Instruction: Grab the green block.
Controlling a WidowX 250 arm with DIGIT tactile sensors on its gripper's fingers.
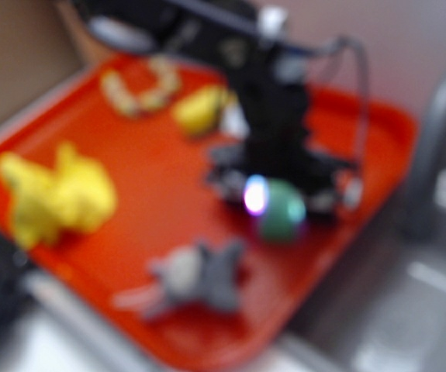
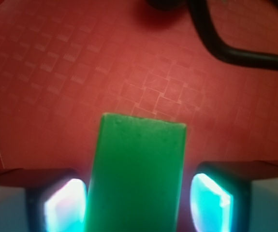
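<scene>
Exterior view heavily blurred; wrist view sharper, bright, with glowing pads.

End effector low, pads apart

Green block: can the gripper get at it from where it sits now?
Probably yes. In the wrist view the green block lies between the gripper's two lit fingers, nothing between them; actual contact isn't clear.

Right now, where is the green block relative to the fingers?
In the wrist view the green block sits on the red tray between the two lit fingers, one on each side. The blurred exterior view shows it near the tray's right side.
</scene>
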